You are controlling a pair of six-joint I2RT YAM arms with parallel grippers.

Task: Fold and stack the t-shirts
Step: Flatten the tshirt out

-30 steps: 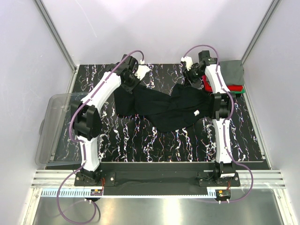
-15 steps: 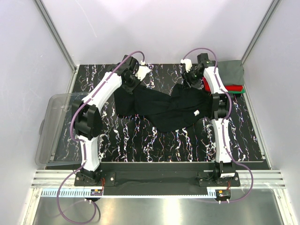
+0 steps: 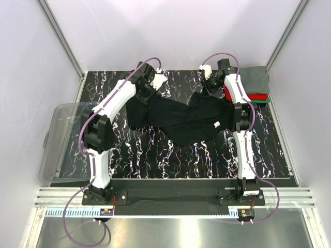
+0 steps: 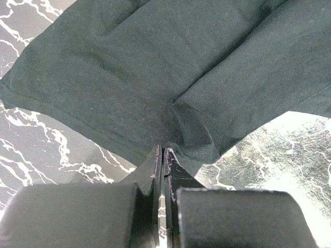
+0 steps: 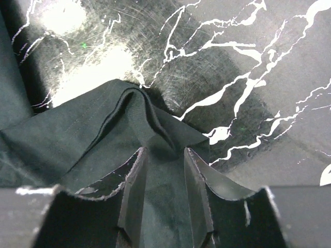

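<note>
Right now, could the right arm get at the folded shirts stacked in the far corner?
Probably yes: the stack of folded t-shirts lies right beside that arm with nothing on top, though the right gripper straddles the black t-shirt's edge.

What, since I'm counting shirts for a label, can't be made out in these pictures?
- Folded stack, top view: the right arm covers its left side; only grey top and red, green edges show, count unsure.
- Black t-shirt, top view: sleeves and collar lost in bunched folds; both wrist views crop it to a patch.
- Clear bin, top view: contents too faint to tell.
</note>
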